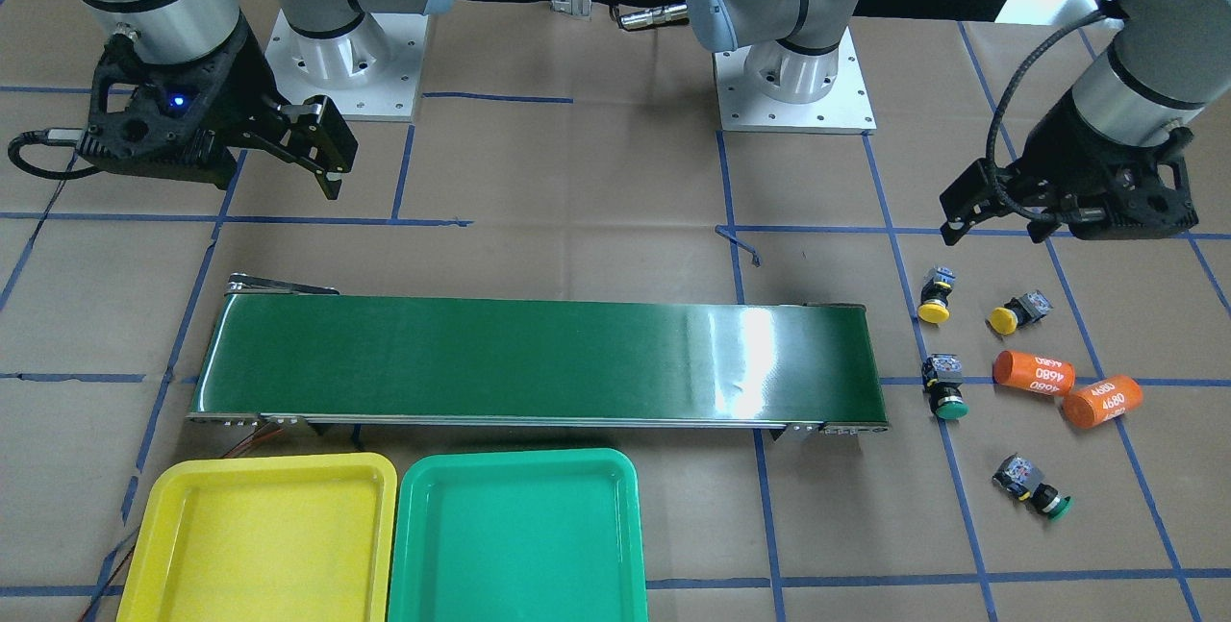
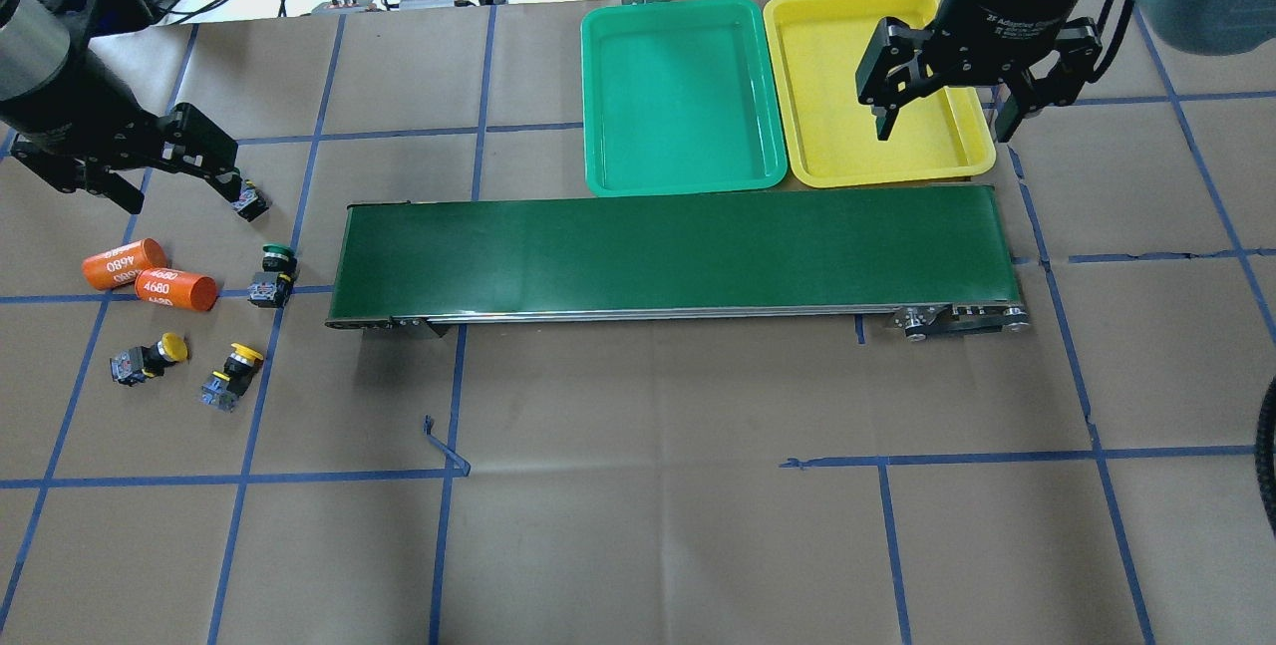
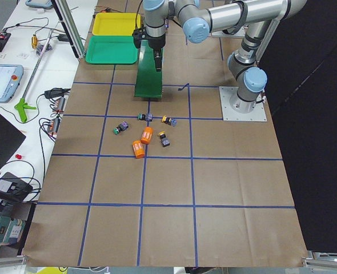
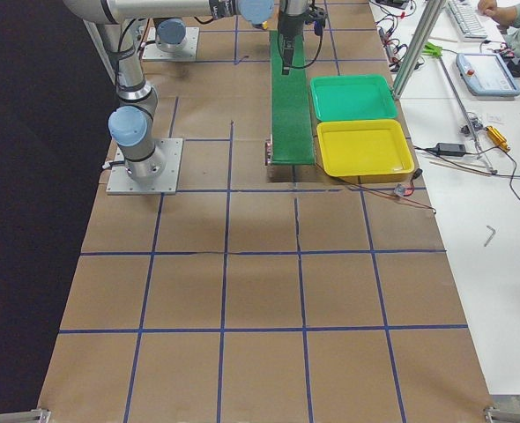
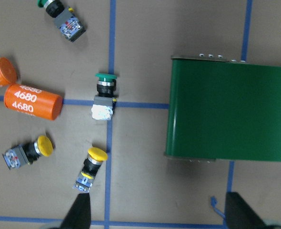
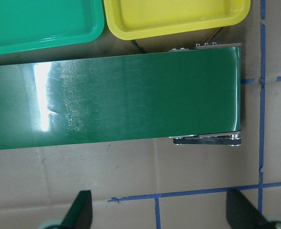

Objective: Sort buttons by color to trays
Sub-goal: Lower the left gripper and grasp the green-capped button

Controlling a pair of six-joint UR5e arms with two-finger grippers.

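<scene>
Yellow tray [image 1: 260, 461] and green tray [image 1: 519, 457] lay nearest. Left gripper [image 1: 992, 233] hovered above the buttons [image 1: 933, 300], jaws spread and empty. Right gripper [image 2: 942, 132] hung near the conveyor belt's [image 1: 529, 362] end, jaws spread.

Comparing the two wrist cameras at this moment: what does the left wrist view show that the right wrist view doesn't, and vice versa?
Only the left wrist view shows two green buttons, two yellow buttons and two orange cylinders, all loose on the paper.

Only the right wrist view shows parts of the green tray and yellow tray; those parts hold nothing.

Both show the conveyor belt, opposite ends, and blue tape lines. Each also shows its own gripper open: left gripper, right gripper.
</scene>
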